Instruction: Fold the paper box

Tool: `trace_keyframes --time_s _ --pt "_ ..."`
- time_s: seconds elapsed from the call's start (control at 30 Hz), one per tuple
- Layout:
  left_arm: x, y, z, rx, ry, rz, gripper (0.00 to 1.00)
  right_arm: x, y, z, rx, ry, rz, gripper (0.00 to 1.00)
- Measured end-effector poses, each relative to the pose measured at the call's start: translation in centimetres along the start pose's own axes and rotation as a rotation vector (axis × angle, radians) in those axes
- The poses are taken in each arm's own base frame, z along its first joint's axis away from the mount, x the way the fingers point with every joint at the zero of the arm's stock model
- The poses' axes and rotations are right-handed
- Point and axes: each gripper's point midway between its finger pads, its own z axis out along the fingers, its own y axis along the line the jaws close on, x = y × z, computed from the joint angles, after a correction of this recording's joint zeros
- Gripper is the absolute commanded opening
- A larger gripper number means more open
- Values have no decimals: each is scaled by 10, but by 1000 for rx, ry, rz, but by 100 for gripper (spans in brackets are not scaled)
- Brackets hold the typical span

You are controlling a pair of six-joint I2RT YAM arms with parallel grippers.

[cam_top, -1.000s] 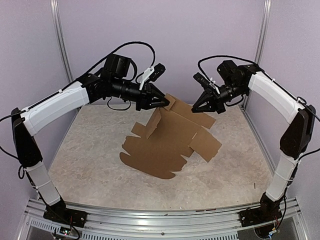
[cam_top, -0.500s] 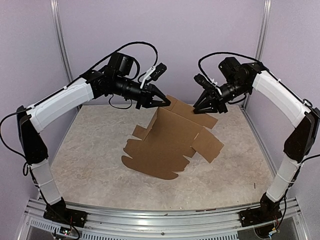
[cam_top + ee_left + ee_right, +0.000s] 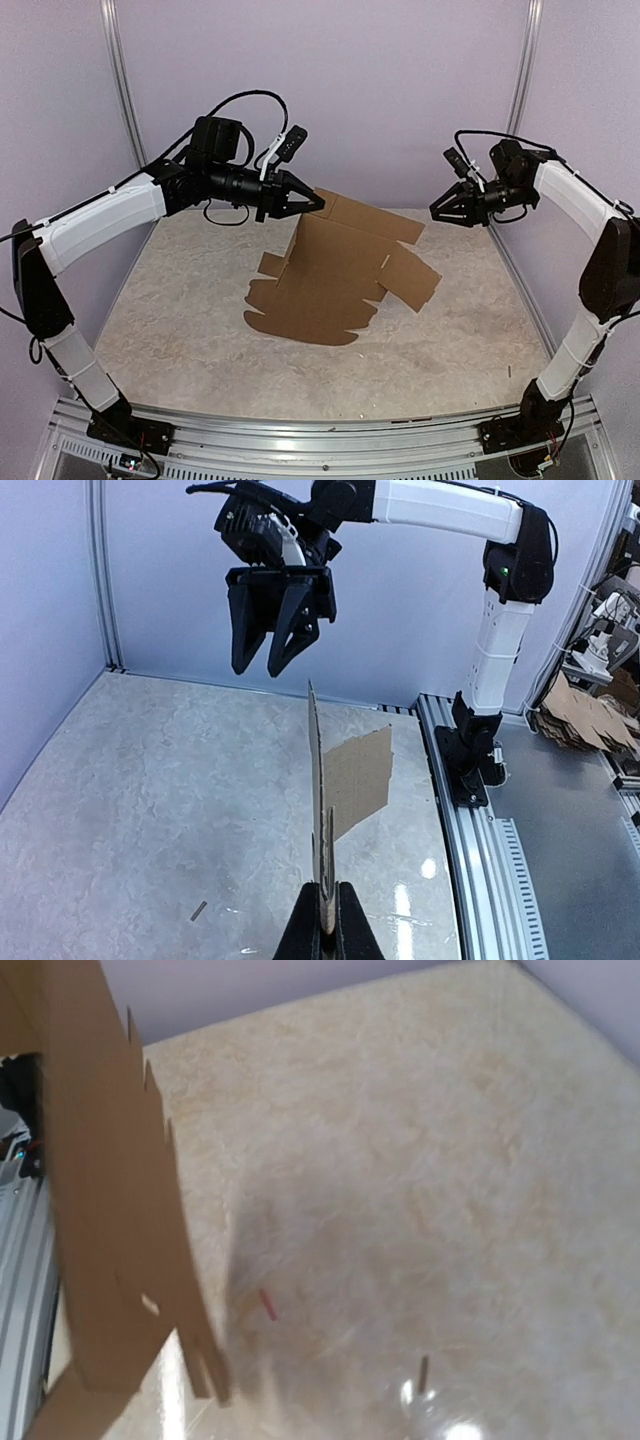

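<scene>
The paper box (image 3: 340, 270) is a brown die-cut cardboard sheet, mostly unfolded. Its near part hangs above the table and its far part is lifted and tilted. My left gripper (image 3: 315, 201) is shut on the sheet's raised far-left corner. In the left wrist view the black fingertips of my left gripper (image 3: 333, 895) pinch the sheet's edge (image 3: 318, 780), seen end-on. My right gripper (image 3: 437, 214) hangs to the right of the sheet, apart from it. From the left wrist view my right gripper (image 3: 257, 670) has its fingers spread with nothing between them. The right wrist view shows the sheet (image 3: 100, 1210) at the left, blurred.
A pale mottled table top (image 3: 180, 330) lies under the sheet, with walls behind and at both sides. An aluminium rail (image 3: 320, 425) runs along the near edge. Small bits of debris (image 3: 268, 1304) lie on the table. More cardboard sheets (image 3: 590, 705) are stacked outside the cell.
My right gripper has let go of the sheet's far right edge, opened and drawn back to the right. The left gripper, still pinching its corner, has shifted slightly left and the sheet's right side has risen slightly.
</scene>
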Motion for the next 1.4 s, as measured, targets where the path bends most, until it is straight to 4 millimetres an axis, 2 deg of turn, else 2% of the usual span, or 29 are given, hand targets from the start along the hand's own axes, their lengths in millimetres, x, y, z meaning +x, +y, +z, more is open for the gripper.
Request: trace_keyframes --time_s 0.07,0.17,0.53,0.7,0.83,1.2,1.4 --pt "-1 1 -2 -8 -18 2 0 12 0 8 -1 16 31 33" --pt "-2 3 -3 -20 -42 2 0 15 1 16 -1 29 24 33" --pt "0 17 -6 -66 -80 -10 0 -8 27 33 -29 22 -85 33" --pt "0 19 -6 -77 -86 -17 0 -14 37 39 -49 18 -108 39" --pt "0 20 -6 -81 -92 -24 0 -15 43 42 -64 17 -113 44" --pt "0 21 -5 -84 -96 -30 0 -6 53 41 -91 51 -104 45" --pt "-1 21 -5 -83 -101 -29 0 -8 59 38 -107 60 -114 49"
